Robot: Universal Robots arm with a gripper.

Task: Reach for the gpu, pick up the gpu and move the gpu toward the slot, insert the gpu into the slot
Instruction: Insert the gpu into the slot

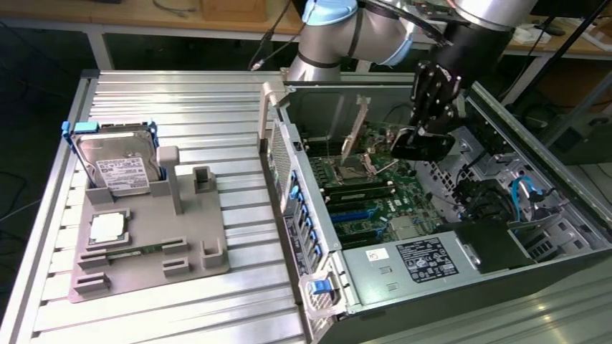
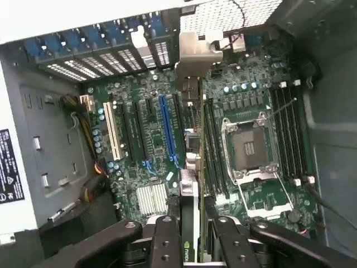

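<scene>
My gripper [image 1: 414, 146] is inside the open computer case, over the green motherboard [image 1: 383, 204]. In the wrist view its two black fingers [image 2: 166, 241] are shut on the gpu [image 2: 189, 245], a thin dark card seen edge-on. The card's silver bracket [image 2: 196, 53] points toward the case's rear wall, and the bracket [image 1: 356, 123] stands upright in the exterior view. The slot [image 2: 166, 129] is a long blue strip that lies bare beside the card, which hangs over the black connectors near the CPU socket [image 2: 249, 148]. In the exterior view the slot [image 1: 354, 214] is nearer the camera than the gripper.
The case walls [image 1: 287, 179] hem in the gripper. Metal bays and cables [image 1: 526, 190] fill the case's right end in the exterior view. Outside, on the ribbed metal table [image 1: 239, 301], a grey fixture [image 1: 153, 244] holds a silver hard drive [image 1: 120, 168] with blue rails.
</scene>
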